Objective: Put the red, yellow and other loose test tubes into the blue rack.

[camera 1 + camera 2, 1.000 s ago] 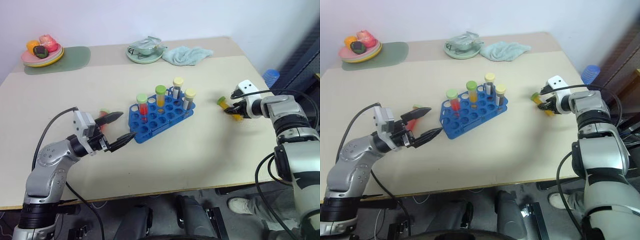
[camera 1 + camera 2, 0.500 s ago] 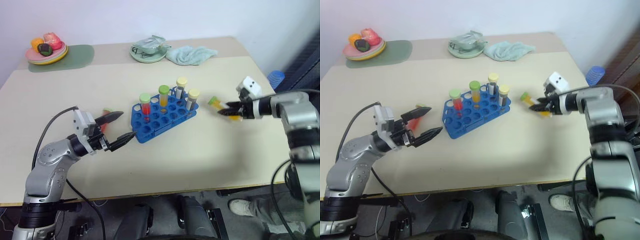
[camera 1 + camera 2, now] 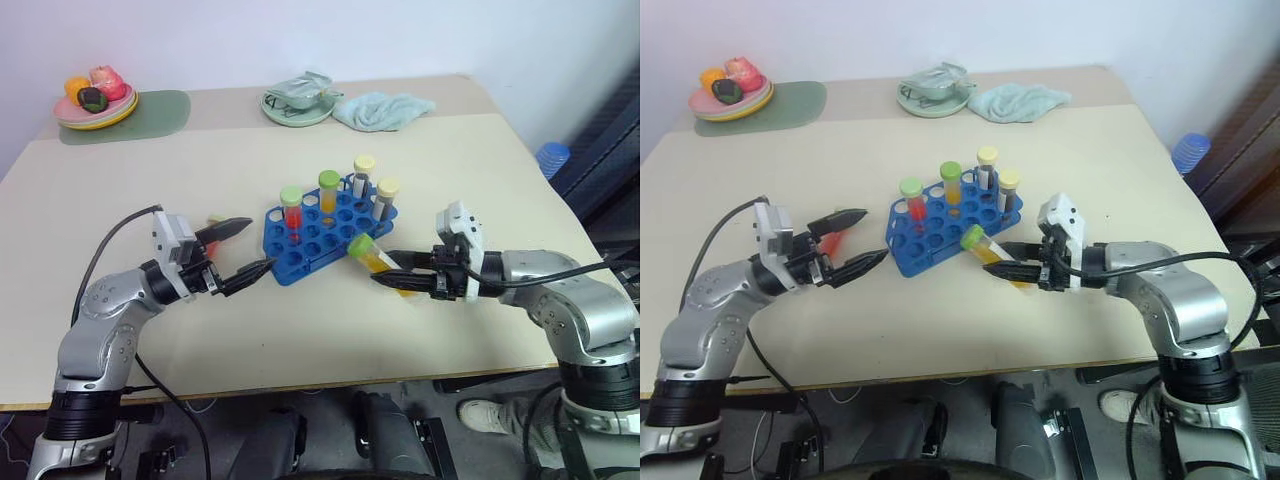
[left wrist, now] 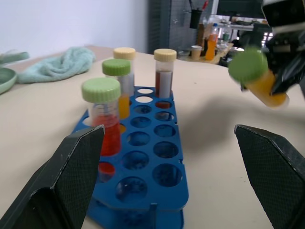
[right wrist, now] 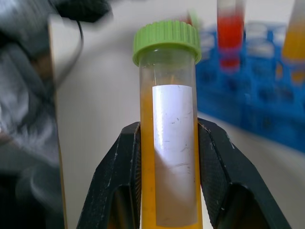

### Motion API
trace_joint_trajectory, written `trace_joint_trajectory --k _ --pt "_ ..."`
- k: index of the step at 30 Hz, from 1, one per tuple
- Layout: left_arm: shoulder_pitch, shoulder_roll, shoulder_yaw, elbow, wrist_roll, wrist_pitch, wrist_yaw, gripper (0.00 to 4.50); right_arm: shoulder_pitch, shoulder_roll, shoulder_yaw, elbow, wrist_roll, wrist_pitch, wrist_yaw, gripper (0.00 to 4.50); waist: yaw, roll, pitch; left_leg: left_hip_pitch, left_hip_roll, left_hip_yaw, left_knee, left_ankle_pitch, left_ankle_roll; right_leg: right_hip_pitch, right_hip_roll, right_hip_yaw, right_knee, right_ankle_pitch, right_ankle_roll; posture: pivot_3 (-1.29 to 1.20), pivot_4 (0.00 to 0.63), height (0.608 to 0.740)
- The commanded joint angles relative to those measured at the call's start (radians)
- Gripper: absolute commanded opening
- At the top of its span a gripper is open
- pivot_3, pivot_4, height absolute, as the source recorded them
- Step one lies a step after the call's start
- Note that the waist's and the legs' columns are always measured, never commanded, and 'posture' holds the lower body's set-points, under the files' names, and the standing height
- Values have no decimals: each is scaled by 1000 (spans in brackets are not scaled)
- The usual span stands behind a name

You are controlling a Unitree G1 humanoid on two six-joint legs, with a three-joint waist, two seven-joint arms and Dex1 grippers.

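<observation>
i've got the right gripper (image 3: 392, 282) clenched on the yellow tube (image 3: 372, 256), tilted beside the blue rack (image 3: 322, 236); next, probably upright it over a free hole. left gripper (image 3: 250, 247) is released.

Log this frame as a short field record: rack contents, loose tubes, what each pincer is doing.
rack: blue plastic test tube rack at table centre, four capped tubes upright in it
right pincer: shut on green-capped test tube of yellow liquid, held tilted in the air just right of the rack
left pincer: open, holding nothing, level, pointing at the rack's left end
loose tube: red-liquid test tube lying on the beige table behind the left pincer
</observation>
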Motion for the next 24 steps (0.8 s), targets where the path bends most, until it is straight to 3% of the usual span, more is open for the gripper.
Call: trace_joint_trajectory --k 1,7,11,13,19,24 --pt "-15 -9 3 -9 -3 -17 -1 4500 -89 120 -51 9 51 -121 -100 1313 -2 0 0 0 0 0 0 0 0 0 0 0 0 0 0 0 150 740" --pt "-1 -26 10 -9 -3 -28 7 4500 -106 370 40 160 -98 -490 -218 1313 -3 -1 -1 0 0 0 -1 0 0 -1 0 0 0 0 0 0 150 740" --pt "9 -25 16 -15 -5 -33 11 4500 -64 389 103 201 -161 -584 -225 1313 -1 -1 -1 0 -1 0 -1 0 -1 -1 0 -1 1 0 0 0 150 740" --pt "18 -21 22 -17 -7 -36 8 4500 -18 315 134 149 -170 -514 -209 1313 0 -1 -1 0 -1 0 -1 0 0 -1 0 -1 1 0 0 0 150 740" --pt "42 -16 26 -22 -7 -47 5 4500 143 -62 185 -80 -90 -217 -65 1313 2 -1 0 0 -1 0 0 0 1 0 0 -1 -1 0 0 0 150 740" --pt "35 -19 14 -17 -2 -48 0 4500 135 -331 220 -40 -125 -121 69 1313 -2 -1 0 1 0 0 0 -3 6 1 0 -1 0 0 0 0 150 740"
